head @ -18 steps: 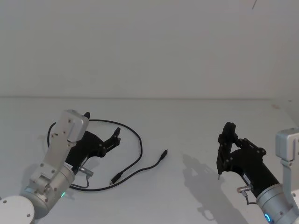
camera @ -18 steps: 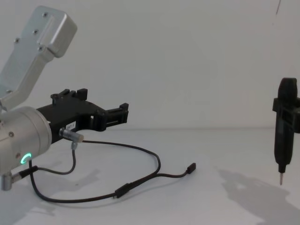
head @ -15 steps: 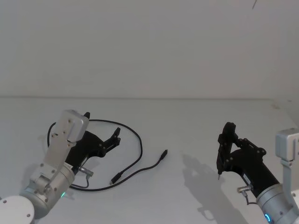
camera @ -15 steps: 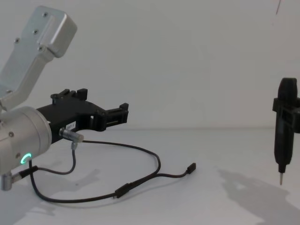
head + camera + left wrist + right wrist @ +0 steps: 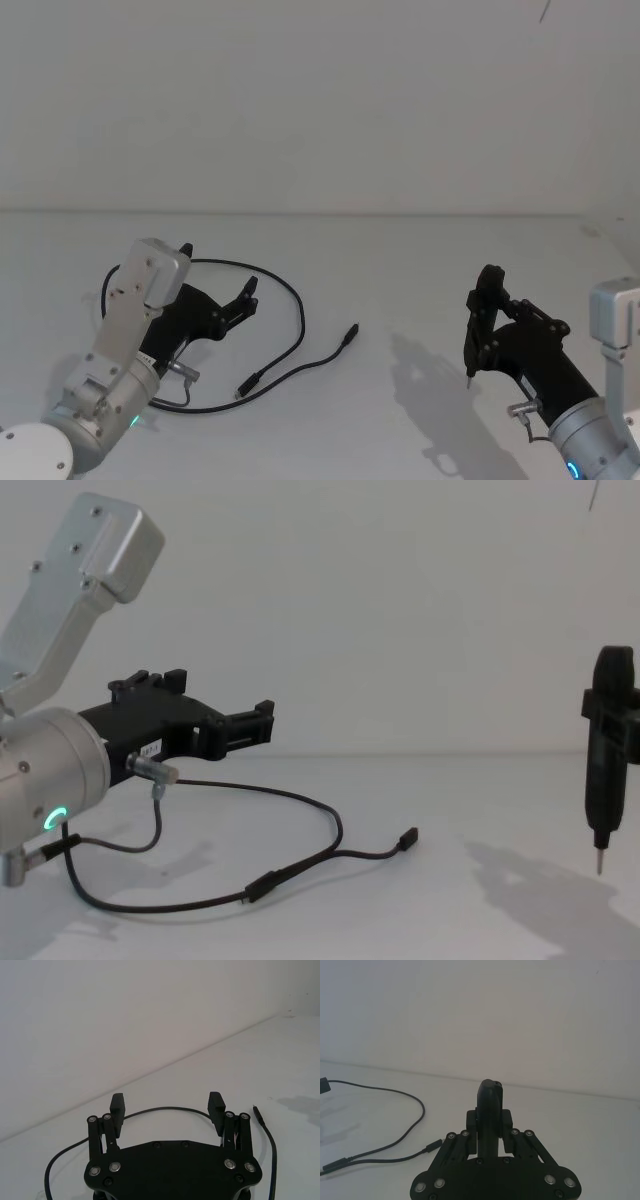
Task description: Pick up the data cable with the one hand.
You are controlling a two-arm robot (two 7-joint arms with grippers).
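Note:
The data cable (image 5: 298,310) is a thin black line looped on the white table. Its two ends have small plugs (image 5: 350,331) (image 5: 246,381). In the chest view the data cable (image 5: 325,815) lies flat on the table. My left gripper (image 5: 246,294), the black one hand on a silver cylinder with a green ring (image 5: 55,818), hovers open inside the loop, above the table. In the left wrist view the left gripper (image 5: 166,1106) has its fingers wide apart, and the data cable (image 5: 165,1108) arcs across beyond them. My right gripper (image 5: 482,300) hangs shut at the right, away from the cable.
A short grey wire with a silver barrel plug (image 5: 152,769) hangs from my left wrist, just above the cable. A small pointed metal tip (image 5: 598,864) hangs under the right gripper above the table. The white table (image 5: 400,260) runs back to a plain wall.
The left arm has not moved in the head view. The cable and the right arm have not moved.

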